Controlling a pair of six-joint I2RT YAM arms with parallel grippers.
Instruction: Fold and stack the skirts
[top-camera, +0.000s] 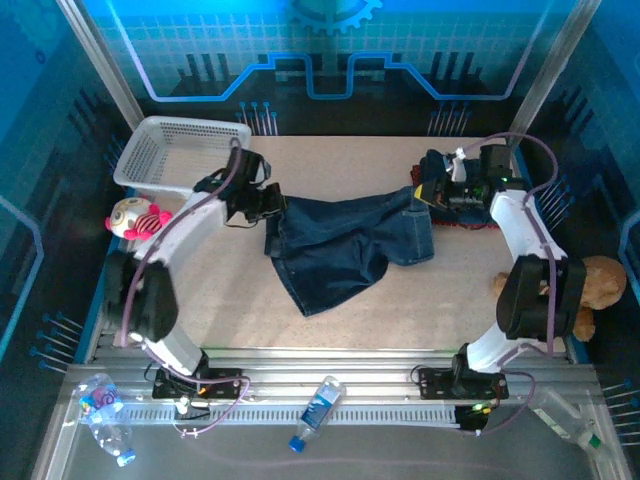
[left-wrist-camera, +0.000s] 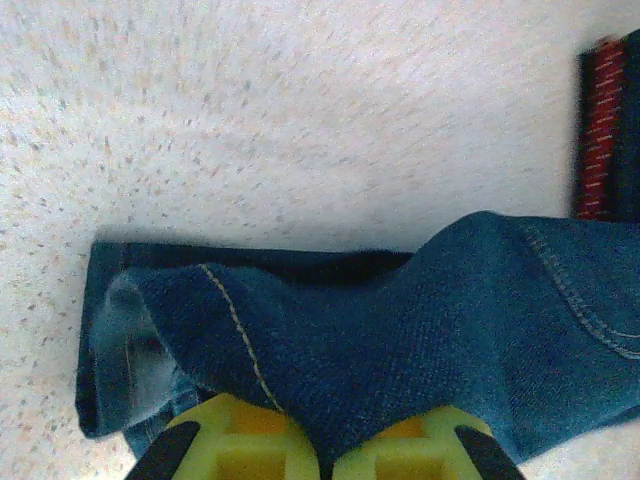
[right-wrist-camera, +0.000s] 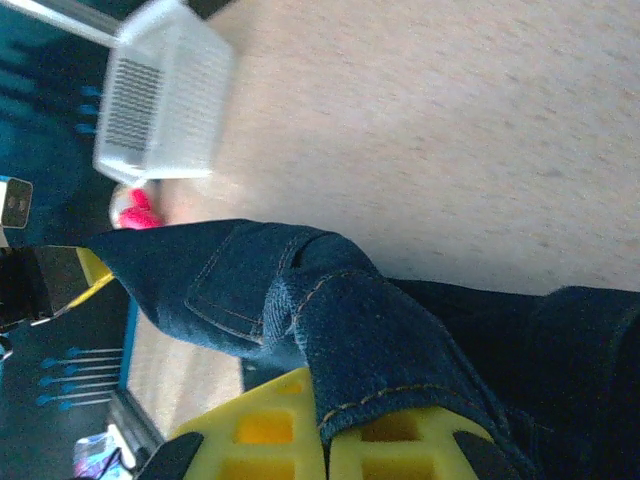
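A dark blue denim skirt (top-camera: 345, 245) hangs stretched across the middle of the table, its lower part draped on the tabletop. My left gripper (top-camera: 272, 207) is shut on the skirt's left edge; in the left wrist view the denim (left-wrist-camera: 400, 340) is pinched between the yellow fingers (left-wrist-camera: 250, 440) of that gripper (left-wrist-camera: 325, 450). My right gripper (top-camera: 425, 192) is shut on the skirt's right corner, and the stitched hem (right-wrist-camera: 390, 340) runs into the closed jaws of that gripper (right-wrist-camera: 325, 440). A red patterned skirt (left-wrist-camera: 600, 130) lies folded at the far right, beneath the right gripper.
A white mesh basket (top-camera: 180, 150) stands at the back left, with a pink-and-white plush toy (top-camera: 135, 218) in front of it. A brown plush bear (top-camera: 592, 285) sits at the right edge. Plastic bottles (top-camera: 318, 410) lie on the metal rail near the arm bases.
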